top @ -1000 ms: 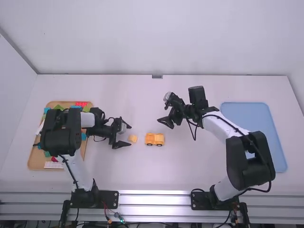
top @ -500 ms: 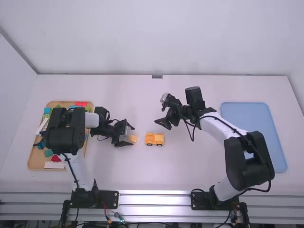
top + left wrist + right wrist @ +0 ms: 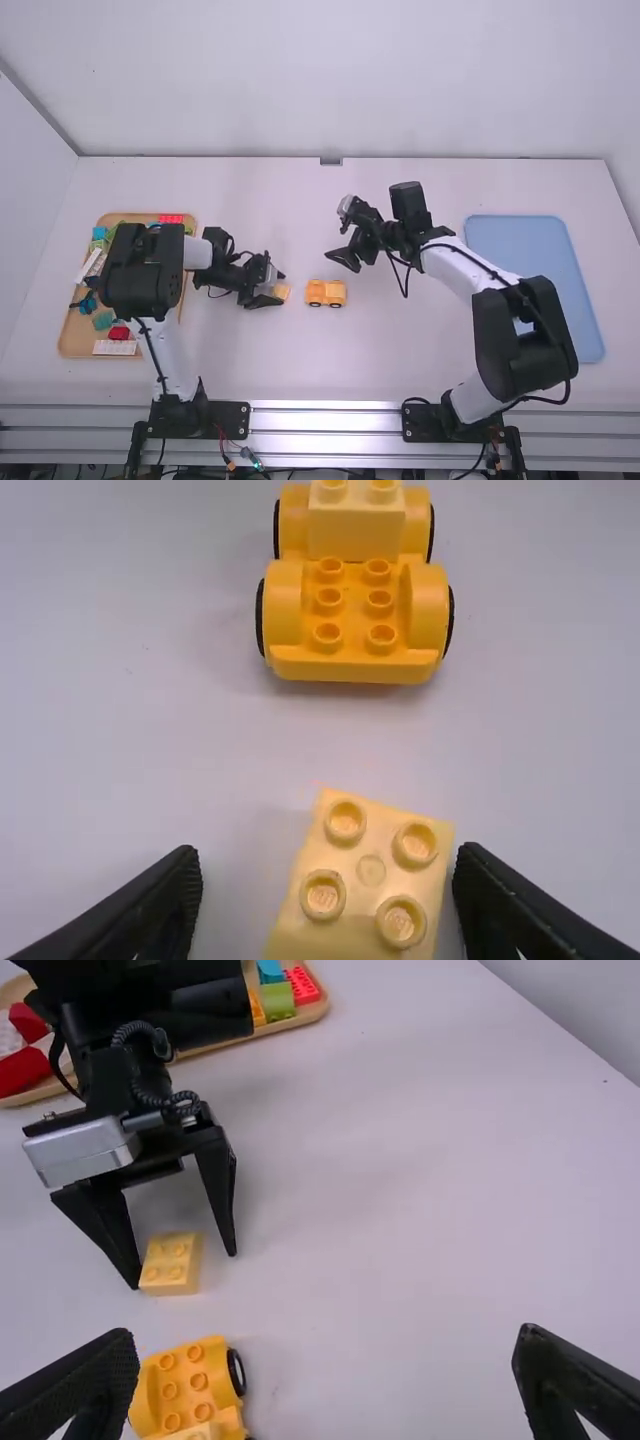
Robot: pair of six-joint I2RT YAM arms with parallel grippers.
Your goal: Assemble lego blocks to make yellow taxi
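Near the middle of the white table point(image 3: 400, 350), the left gripper point(image 3: 281, 289) is down around a loose pale-yellow block point(image 3: 370, 870), its fingers apart; the finger toward the table's near edge stands right beside the block, though whether it touches I cannot tell, and the other has a gap. The block lies studs up, slightly turned, just left of the yellow wheeled base point(image 3: 345, 665) and apart from it. That base carries another pale-yellow block point(image 3: 355, 532) at its end farther from the loose one. The right gripper point(image 3: 340, 232) hangs above the table, farther from the near edge than the base, its fingers wide apart with nothing between. A wooden tray point(image 3: 68, 348) of coloured blocks point(image 3: 119, 333) sits by the left edge, a blue tray point(image 3: 540, 260) by the right.
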